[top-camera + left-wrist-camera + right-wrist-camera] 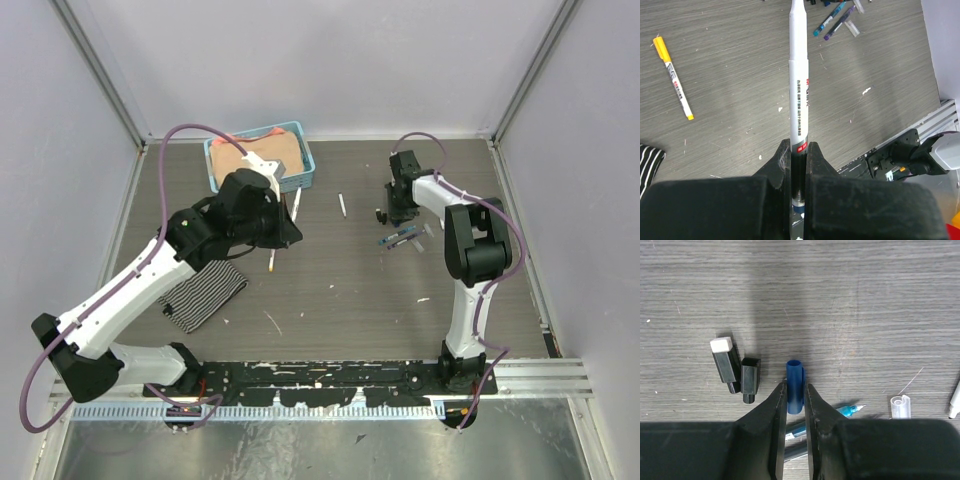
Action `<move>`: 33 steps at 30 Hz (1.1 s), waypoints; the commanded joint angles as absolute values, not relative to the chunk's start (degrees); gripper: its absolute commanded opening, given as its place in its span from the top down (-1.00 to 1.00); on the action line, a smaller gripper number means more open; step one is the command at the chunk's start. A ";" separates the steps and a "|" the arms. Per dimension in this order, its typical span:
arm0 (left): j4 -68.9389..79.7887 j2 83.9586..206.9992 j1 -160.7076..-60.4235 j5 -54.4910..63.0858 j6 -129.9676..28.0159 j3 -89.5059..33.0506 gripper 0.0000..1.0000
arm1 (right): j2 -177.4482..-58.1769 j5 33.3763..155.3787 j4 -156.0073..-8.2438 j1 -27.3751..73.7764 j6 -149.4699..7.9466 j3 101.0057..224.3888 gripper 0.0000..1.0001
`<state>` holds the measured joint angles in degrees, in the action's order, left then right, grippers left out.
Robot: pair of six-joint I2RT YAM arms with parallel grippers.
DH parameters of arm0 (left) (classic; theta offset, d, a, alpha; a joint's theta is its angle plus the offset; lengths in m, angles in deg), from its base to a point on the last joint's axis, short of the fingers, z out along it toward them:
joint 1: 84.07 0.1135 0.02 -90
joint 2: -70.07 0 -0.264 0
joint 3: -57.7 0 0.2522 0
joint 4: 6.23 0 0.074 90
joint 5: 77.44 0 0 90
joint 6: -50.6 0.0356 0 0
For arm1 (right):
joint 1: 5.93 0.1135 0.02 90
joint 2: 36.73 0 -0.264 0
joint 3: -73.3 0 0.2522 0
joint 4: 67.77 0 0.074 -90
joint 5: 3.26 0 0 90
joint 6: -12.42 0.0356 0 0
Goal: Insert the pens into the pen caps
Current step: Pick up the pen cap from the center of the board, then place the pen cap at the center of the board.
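While both my arms stretch out over the grey wood-grain table (330, 290), the left arm (130, 290) angles toward the far left and the right arm (470, 250) folds over the far right. A blue basket (308, 165) stands at the far edge, just beyond my left wrist, and a striped cloth (205, 290) lies flat under that arm.

My left gripper (798, 150) is clamped tight on a white pen (798, 95). The jaws pinch its lower end and the barrel points straight out ahead of the fingers, above the table. Left of it on the tabletop lies a yellow-capped pen (672, 75), and a loose pen (342, 205) rests nearer the middle.

My right gripper (795, 390) is down at the table with a blue cap (795, 385) between its jaws. Both fingers sit flush against the cap's sides, so I count it as gripped. The cap lies flat with its open end pointing away from me.

A teal pen (847, 411) pokes out just right of those fingers, lying beside a purple pen (839, 25). Two black caps (750, 376) lie close together just left of the blue one, one of them with a white end. A clear cap (900, 406) sits apart on the right.
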<state>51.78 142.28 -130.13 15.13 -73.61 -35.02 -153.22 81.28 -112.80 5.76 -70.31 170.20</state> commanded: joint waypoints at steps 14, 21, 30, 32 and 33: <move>56.73 144.03 -128.59 20.07 -65.67 -35.37 1.00 | -135.19 80.40 -109.01 10.44 -65.86 162.16 0.63; 59.55 140.95 -128.17 24.94 -62.96 -35.31 1.00 | -128.44 77.88 -109.62 21.84 -62.57 152.14 0.63; 62.39 137.94 -128.02 30.52 -61.15 -34.37 1.00 | -124.25 76.43 -109.67 38.84 -57.08 142.18 0.62; 63.14 137.01 -128.07 31.94 -60.90 -34.28 1.00 | -124.44 76.38 -109.51 41.75 -56.42 140.99 0.62; 63.35 136.50 -128.10 32.43 -60.73 -34.19 1.00 | -124.59 76.53 -109.42 42.85 -56.06 140.54 0.62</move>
<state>61.48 138.87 -128.34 28.31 -62.40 -35.02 -126.55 77.94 -110.65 38.94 -59.10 142.11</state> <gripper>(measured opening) 0.080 0.210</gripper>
